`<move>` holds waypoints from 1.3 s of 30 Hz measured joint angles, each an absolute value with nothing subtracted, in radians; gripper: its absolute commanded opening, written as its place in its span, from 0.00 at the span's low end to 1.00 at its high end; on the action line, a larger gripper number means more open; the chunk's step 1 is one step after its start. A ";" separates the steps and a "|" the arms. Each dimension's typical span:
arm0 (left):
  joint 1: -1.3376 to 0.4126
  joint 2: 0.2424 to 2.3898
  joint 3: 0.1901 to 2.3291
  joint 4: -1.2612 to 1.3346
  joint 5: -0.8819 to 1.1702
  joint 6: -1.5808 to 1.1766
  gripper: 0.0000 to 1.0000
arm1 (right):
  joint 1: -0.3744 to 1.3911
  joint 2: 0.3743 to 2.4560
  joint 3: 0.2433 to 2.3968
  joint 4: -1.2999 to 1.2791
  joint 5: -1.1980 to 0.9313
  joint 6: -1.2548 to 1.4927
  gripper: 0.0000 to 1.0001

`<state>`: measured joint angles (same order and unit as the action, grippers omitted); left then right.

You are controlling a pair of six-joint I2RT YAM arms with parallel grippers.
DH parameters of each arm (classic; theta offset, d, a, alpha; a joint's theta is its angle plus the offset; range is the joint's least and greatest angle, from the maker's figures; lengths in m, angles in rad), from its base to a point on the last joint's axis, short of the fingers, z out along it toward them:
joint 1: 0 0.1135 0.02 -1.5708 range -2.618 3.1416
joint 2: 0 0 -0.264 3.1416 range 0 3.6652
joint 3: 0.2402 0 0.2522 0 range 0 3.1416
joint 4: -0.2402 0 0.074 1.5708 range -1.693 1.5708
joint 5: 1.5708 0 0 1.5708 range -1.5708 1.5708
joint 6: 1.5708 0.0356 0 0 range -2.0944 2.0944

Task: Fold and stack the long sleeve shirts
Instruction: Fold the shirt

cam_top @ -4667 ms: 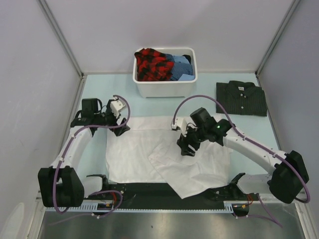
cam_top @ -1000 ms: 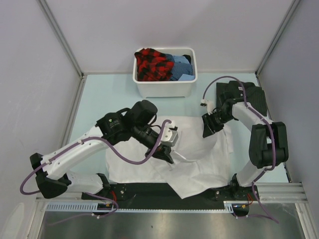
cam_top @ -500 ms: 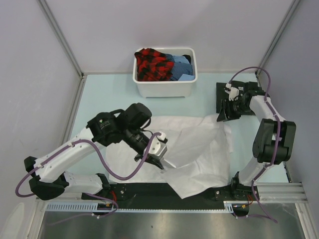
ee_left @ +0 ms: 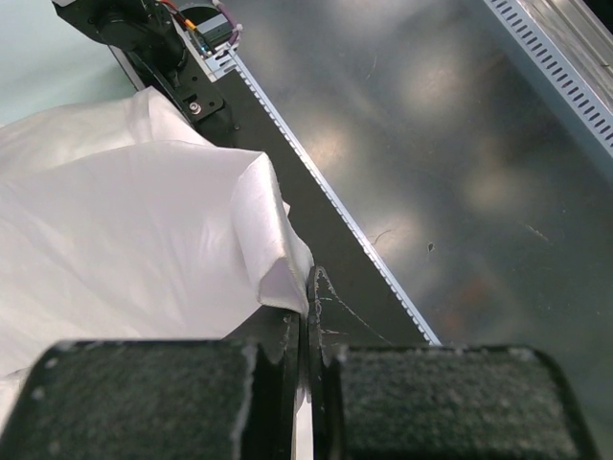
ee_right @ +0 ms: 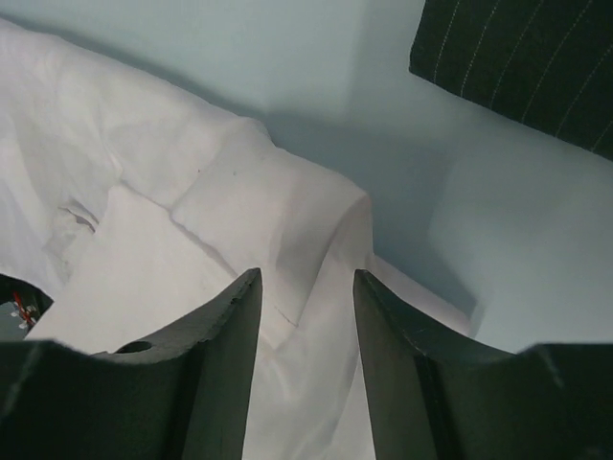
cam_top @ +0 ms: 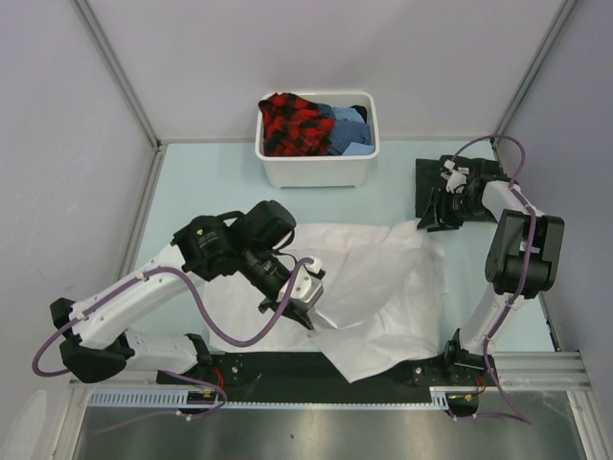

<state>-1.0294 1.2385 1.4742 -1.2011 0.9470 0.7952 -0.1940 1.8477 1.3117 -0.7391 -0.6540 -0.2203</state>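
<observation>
The white long sleeve shirt [cam_top: 383,283] lies spread and rumpled across the middle of the table. My left gripper [cam_top: 299,312] is over its near left part, shut on a pinched fold of the white cloth [ee_left: 278,259]; in the wrist view its jaws [ee_left: 308,299] meet on the fabric. The dark striped long sleeve shirt [cam_top: 425,180] lies folded at the back right, largely hidden by my right arm. My right gripper [cam_top: 436,213] hovers at that shirt's near left corner, open and holding nothing. Between its fingers [ee_right: 305,287] I see the white shirt's edge [ee_right: 192,220], with the striped cloth [ee_right: 517,57] beyond.
A white tub [cam_top: 317,171] with red plaid and blue clothes stands at the back centre. A black strip [cam_top: 278,366] and a metal rail run along the near edge, and the white shirt's hem hangs over the strip. Grey walls close in both sides.
My right gripper has moved to the white shirt's far right corner, beside the dark shirt. My left gripper has drawn its white fold slightly toward the near left.
</observation>
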 measured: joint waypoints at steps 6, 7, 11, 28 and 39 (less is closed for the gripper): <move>-1.030 1.252 1.483 -1.220 0.947 0.795 0.00 | -0.194 1.911 1.338 -0.703 -0.720 -0.173 0.31; -1.030 1.255 1.485 -1.222 0.947 0.795 0.00 | -0.193 1.920 1.342 -0.696 -0.726 -0.167 0.26; -1.030 1.265 1.496 -1.229 0.946 0.794 0.00 | -0.196 1.944 1.358 -0.684 -0.731 -0.149 0.00; -1.001 1.314 1.507 -1.245 0.956 0.776 0.00 | -0.242 1.945 1.257 -0.693 -0.690 -0.192 0.22; -0.555 1.333 1.266 -0.982 0.964 0.504 0.00 | -0.233 1.896 1.374 -0.836 -0.662 -0.253 0.37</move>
